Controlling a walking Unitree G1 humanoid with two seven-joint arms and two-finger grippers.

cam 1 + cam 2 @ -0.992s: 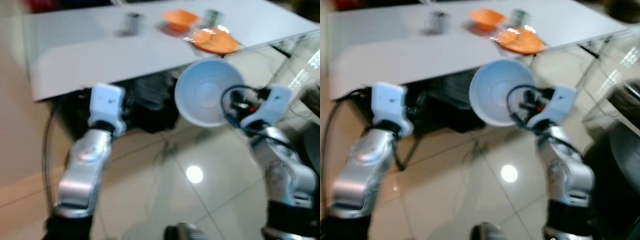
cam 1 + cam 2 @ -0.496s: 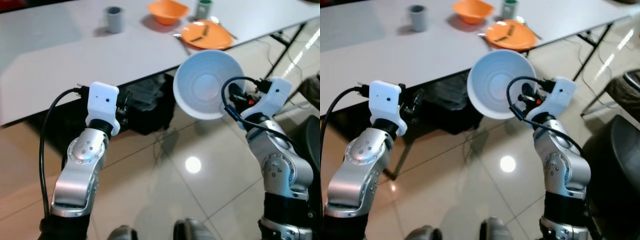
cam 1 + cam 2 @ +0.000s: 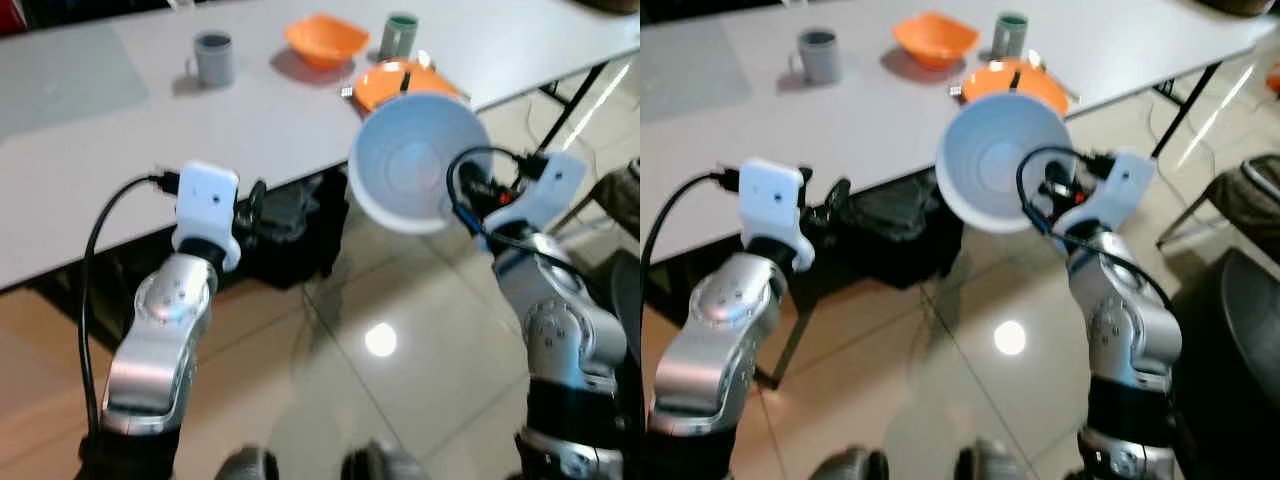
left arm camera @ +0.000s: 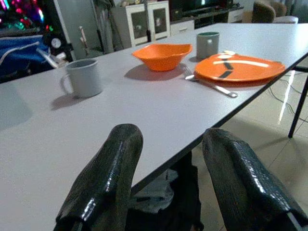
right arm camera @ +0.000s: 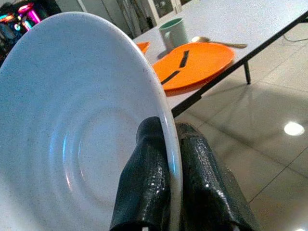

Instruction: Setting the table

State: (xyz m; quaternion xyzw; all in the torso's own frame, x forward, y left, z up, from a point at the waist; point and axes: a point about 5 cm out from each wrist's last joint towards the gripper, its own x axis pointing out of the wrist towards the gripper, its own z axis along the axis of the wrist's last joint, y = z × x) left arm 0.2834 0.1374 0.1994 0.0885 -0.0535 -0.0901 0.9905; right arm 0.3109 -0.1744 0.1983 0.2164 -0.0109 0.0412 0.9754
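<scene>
Right gripper (image 5: 168, 178): fingers clamped on the rim of a pale blue bowl (image 3: 415, 160), held tilted in the air before the table (image 3: 90, 150) edge. Left gripper (image 4: 168, 178): fingers apart, empty, near the table edge. On the table: grey mug (image 3: 212, 58), orange bowl (image 3: 325, 38), green cup (image 3: 400, 34), orange plate (image 4: 238, 67), fork (image 4: 211, 85).

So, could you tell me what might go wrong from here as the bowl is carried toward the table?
1. The right gripper pinches the pale blue bowl only by its rim, tilted on edge; it could slip or swing while walking.
2. The bowl sits close to the table edge and the orange plate; it may knock the edge or the plate and the cutlery beside it.
3. The left gripper hangs open near the table edge, and its cable could snag.
</scene>
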